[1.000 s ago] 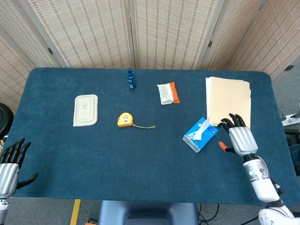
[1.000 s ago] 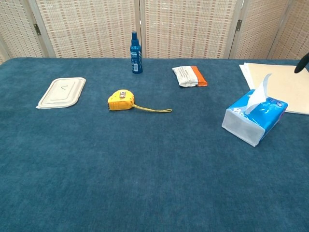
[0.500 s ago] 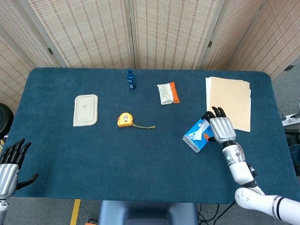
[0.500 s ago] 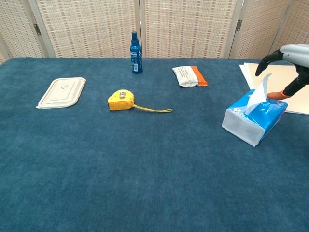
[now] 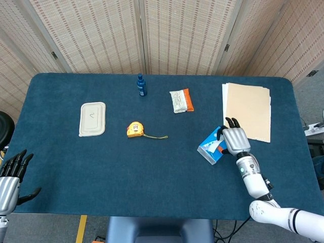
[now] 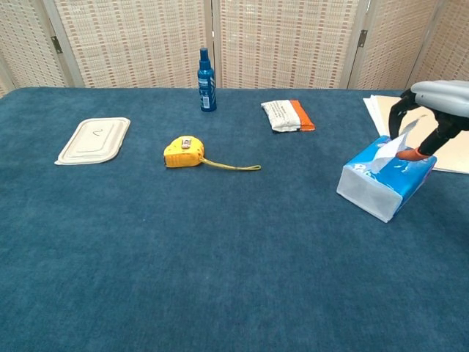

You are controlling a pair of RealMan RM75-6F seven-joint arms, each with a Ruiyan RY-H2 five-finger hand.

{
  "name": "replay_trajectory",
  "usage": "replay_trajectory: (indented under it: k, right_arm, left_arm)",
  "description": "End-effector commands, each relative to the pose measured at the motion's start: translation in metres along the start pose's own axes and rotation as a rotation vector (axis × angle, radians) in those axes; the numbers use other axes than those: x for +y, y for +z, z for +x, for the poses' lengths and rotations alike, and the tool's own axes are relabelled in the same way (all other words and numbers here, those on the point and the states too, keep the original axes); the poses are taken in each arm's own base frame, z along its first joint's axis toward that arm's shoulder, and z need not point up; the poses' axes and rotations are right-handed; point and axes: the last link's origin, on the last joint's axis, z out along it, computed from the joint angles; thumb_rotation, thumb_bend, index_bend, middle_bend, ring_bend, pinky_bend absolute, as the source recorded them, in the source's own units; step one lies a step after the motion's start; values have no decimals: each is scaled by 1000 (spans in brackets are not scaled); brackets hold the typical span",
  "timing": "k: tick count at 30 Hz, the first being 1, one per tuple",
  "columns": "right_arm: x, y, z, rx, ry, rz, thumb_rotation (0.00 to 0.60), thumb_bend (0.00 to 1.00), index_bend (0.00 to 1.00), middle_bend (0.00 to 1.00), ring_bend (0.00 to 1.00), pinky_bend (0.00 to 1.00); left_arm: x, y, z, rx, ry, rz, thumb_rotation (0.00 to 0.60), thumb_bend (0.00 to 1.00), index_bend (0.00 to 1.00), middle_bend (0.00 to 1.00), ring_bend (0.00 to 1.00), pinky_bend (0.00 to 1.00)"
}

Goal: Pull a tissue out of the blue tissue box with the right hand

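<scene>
The blue tissue box [image 5: 209, 150] [image 6: 382, 182] lies tilted on the right side of the blue table, with a white tissue [image 6: 389, 149] sticking up from its top slot. My right hand [image 5: 234, 140] [image 6: 438, 100] hovers over the box's far end. Its dark fingers [image 6: 398, 111] reach down on one side of the tissue and its orange-tipped thumb on the other. A gap still shows between them. My left hand [image 5: 10, 175] hangs off the table's near left corner with fingers spread, holding nothing; the chest view does not show it.
A beige paper stack [image 5: 246, 110] [image 6: 447, 139] lies just behind the box. A white-and-orange packet [image 5: 181, 100] [image 6: 287, 115], a blue spray bottle [image 5: 141, 85] [image 6: 207, 70], a yellow tape measure [image 5: 134, 129] [image 6: 182, 152] and a white lidded container [image 5: 92, 119] [image 6: 94, 140] sit further left.
My right hand moved left from beside the box to over it, and its fingers came down around the sticking-up tissue, which now leans lower. The left hand has not moved.
</scene>
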Motion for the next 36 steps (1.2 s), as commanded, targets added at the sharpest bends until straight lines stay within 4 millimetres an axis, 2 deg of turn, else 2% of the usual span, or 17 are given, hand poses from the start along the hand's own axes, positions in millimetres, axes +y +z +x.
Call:
replay_trajectory:
  k: [1, 6, 10, 12, 15, 18, 20, 22, 24, 26, 29, 36]
  right_arm:
    - [1, -1, -1, 3, -9, 1, 600, 471, 617, 419, 4, 0]
    - [2, -3, -2, 6, -7, 4, 600, 553, 652, 446, 17, 0]
    - [2, -6, 0, 16, -2, 11, 600, 568, 653, 446, 18, 0]
    - [0, -8, 6, 35, 10, 23, 600, 568, 653, 446, 18, 0]
    - [-7, -20, 27, 102, 42, 64, 600, 568, 653, 446, 18, 0]
    - [-14, -42, 57, 208, 91, 122, 600, 568, 653, 446, 18, 0]
    - [-17, -63, 77, 284, 120, 166, 600, 568, 653, 446, 18, 0]
    - [-18, -87, 93, 348, 139, 206, 600, 568, 653, 444, 18, 0]
    - [-17, -107, 100, 385, 139, 234, 600, 568, 653, 442, 18, 0]
    - [-13, -127, 99, 406, 128, 260, 600, 567, 653, 439, 18, 0]
    - [-7, -151, 85, 414, 128, 298, 600, 566, 653, 438, 17, 0]
    - [18, -187, 29, 375, 153, 324, 600, 564, 653, 426, 17, 0]
  left_arm:
    - [0, 0, 0, 0, 1, 0, 600, 236, 0, 0, 0, 144]
    - [0, 0, 0, 0, 2, -1, 600, 236, 0, 0, 0, 144]
    - [0, 0, 0, 2, 0, 1, 600, 237, 0, 0, 0, 144]
    - [0, 0, 0, 2, 0, 2, 600, 236, 0, 0, 0, 144]
    - [0, 0, 0, 1, 2, 2, 600, 236, 0, 0, 0, 144]
    - [0, 0, 0, -1, 3, 3, 600, 236, 0, 0, 0, 144]
    - [0, 0, 0, 0, 4, 5, 600, 235, 0, 0, 0, 144]
    - [0, -1, 1, 3, 4, 5, 600, 235, 0, 0, 0, 144]
    - [0, -1, 1, 5, 3, 5, 600, 235, 0, 0, 0, 144]
    - [0, -1, 1, 7, 3, 5, 600, 236, 0, 0, 0, 144]
    - [1, -2, 1, 6, 5, 3, 600, 236, 0, 0, 0, 144]
    - [3, -3, 0, 2, 15, -1, 600, 236, 0, 0, 0, 145]
